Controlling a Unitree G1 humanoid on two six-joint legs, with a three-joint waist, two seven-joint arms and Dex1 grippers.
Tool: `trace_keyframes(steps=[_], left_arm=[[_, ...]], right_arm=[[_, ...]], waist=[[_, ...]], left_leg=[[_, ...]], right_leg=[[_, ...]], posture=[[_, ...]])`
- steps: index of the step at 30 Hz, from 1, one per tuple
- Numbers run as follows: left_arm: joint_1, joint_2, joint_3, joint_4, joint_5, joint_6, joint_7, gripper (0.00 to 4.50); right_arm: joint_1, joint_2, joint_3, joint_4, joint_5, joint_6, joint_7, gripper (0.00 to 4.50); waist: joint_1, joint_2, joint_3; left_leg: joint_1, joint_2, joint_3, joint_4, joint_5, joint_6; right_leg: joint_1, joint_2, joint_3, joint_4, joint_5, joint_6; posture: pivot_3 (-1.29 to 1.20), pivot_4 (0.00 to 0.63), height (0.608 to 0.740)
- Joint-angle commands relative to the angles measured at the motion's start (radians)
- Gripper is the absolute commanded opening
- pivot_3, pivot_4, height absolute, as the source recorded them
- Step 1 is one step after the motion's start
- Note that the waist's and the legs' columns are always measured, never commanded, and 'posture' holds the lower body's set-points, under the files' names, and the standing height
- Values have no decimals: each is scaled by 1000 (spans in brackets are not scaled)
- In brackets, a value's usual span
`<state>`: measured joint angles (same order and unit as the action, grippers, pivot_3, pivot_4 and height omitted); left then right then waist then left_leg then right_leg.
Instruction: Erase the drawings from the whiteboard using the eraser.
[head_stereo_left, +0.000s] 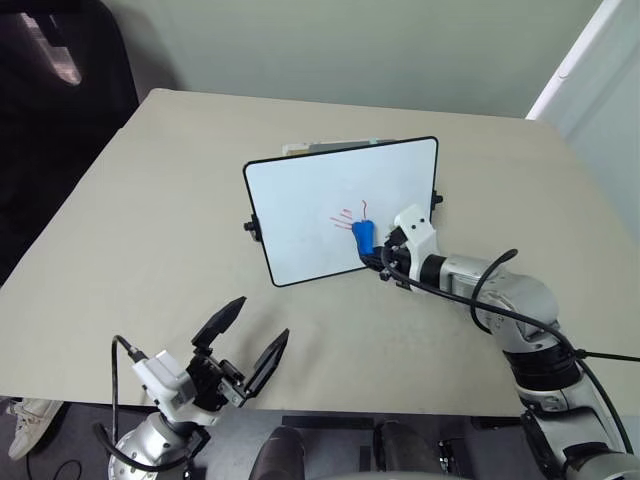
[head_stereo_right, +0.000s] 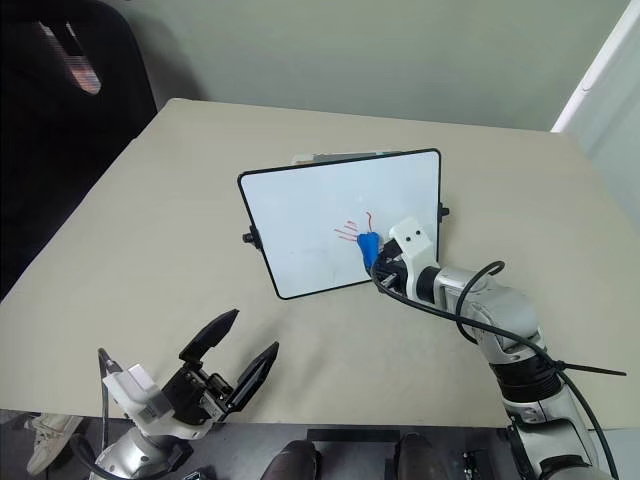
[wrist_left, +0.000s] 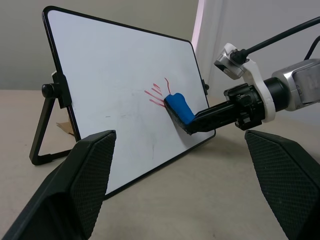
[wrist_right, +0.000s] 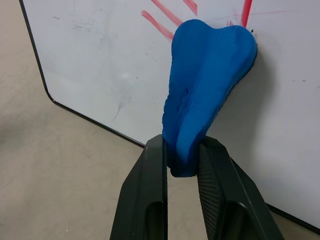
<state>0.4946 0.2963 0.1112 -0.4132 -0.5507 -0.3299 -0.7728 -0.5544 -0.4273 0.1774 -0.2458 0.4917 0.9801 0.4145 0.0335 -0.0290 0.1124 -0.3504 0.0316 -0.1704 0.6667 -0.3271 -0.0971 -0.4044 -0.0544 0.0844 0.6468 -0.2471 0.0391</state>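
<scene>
The whiteboard (head_stereo_left: 320, 205) is standing propped on the surface (head_stereo_left: 150, 220); pressing hard risks tipping it. My right gripper (wrist_right: 182, 150) is pinching the eraser (wrist_right: 207, 80), touching beside the drawings (wrist_left: 157, 92). My left gripper (head_stereo_left: 245, 340) is idling, spread wide.

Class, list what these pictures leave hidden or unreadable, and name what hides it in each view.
- Drawings: part covered by the eraser in the left wrist view.
- Whiteboard: cut off by the picture's edges in the right wrist view.
- Pale item behind the whiteboard: mostly hidden by it in the left eye view, unidentifiable.
</scene>
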Motion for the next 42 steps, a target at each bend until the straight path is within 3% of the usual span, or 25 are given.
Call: trace_keyframes(steps=[1, 9, 19, 29, 42], left_arm=[[-3, 3, 13, -19, -8, -6, 5, 4500], [-4, 3, 19, -22, -14, -3, 5, 4500], [1, 6, 26, -27, -20, -3, 4, 4500], [1, 4, 33, -30, -27, 0, 0, 4500], [9, 1, 23, -46, -21, -1, 1, 4500]], right_arm=[[-92, 7, -94, -11, 9, -19, 0, 609], [-143, 39, -157, 6, 21, 2, -2, 609], [-6, 69, -102, -27, 59, 109, 23, 609], [11, 41, -83, -23, 43, 135, 36, 609], [-74, 87, -243, -1, 100, 107, 13, 609]], waist=[[-1, 1, 1], [0, 1, 1], [0, 1, 1], [0, 1, 1], [0, 1, 1]], left_leg=[[0, 0, 1, 0, 0, 0], [1, 1, 1, 0, 1, 0], [0, 0, 2, -1, 1, 0], [0, 1, 6, -1, 1, 1], [0, 1, 7, -1, 1, 1]], right_leg=[[0, 0, 0, 0, 0, 0], [-2, 0, 0, -1, 0, -1], [-2, 0, 0, -1, 1, -2], [-1, 0, 1, 0, 1, -2], [-2, 0, 2, -1, 1, -2]], posture=[[0, 150, 740], [0, 150, 740], [0, 150, 740], [0, 150, 740], [0, 150, 740]])
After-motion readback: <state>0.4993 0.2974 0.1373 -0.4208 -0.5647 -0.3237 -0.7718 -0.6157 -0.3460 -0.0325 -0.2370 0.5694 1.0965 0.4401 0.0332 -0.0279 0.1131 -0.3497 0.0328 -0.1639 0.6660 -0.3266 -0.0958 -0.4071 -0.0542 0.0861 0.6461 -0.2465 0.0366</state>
